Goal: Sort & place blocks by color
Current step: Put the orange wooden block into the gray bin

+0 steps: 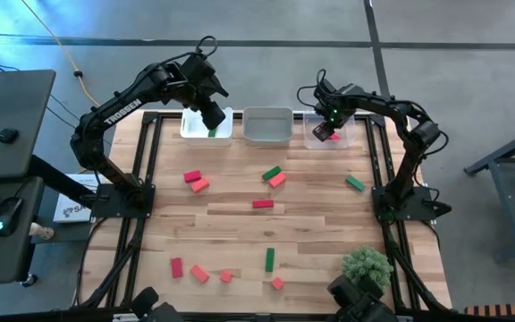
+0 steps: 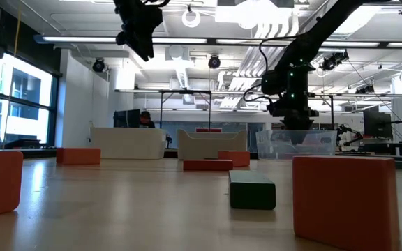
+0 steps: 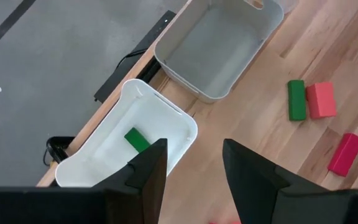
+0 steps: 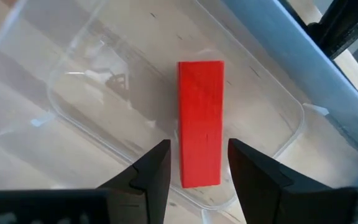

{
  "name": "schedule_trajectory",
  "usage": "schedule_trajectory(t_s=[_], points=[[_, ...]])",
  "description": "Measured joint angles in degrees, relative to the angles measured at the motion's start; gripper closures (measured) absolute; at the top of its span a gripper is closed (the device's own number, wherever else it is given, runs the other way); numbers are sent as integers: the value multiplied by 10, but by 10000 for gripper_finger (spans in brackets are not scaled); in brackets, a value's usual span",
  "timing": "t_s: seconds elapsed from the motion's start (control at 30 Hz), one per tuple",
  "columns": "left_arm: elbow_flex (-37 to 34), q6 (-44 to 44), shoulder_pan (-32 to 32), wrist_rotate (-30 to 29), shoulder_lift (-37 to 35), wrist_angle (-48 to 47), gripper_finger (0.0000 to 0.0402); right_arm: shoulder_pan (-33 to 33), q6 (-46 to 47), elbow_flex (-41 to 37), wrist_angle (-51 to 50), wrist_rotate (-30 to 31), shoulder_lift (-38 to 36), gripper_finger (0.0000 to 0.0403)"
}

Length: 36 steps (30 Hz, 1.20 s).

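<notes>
Blocks: sorting barely begun. One green block (image 3: 137, 139) lies in the white tray (image 3: 166, 112); one red block (image 4: 200, 121) lies in the clear tray (image 4: 284, 99); grey tray (image 1: 267, 126) empty. Roughly eleven blocks (image 1: 263, 204) scattered on table (image 1: 329, 233). Left gripper (image 3: 191, 168) spread, empty, above white tray. Right gripper (image 4: 197, 165) spread astride red block.

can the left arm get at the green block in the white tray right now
Probably yes: the left tool hangs open high above the white tray, and the green block lies alone inside with nothing covering it.
</notes>
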Motion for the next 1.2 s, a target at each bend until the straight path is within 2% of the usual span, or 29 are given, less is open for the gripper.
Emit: schedule_trajectory(t_s=[0.2, 0.3, 0.6, 0.87, 1.2], points=[[0, -29, 2, -27, 0, -17, 212, 0, 1, 0, 0, -3, -43, 254], [0, -54, 2, -22, 0, -25, 196, 0, 1, 0, 0, -3, -73, 254], [-3, -123, -49, -4, 0, -50, 196, 0, 15, 0, 11, -18, -160, 254], [-83, -152, -119, -12, -1, -61, 194, 4, 37, 0, 27, -58, -212, 253], [-157, -184, -182, -13, 0, -62, 194, 42, 77, 0, 26, -62, -223, 253]])
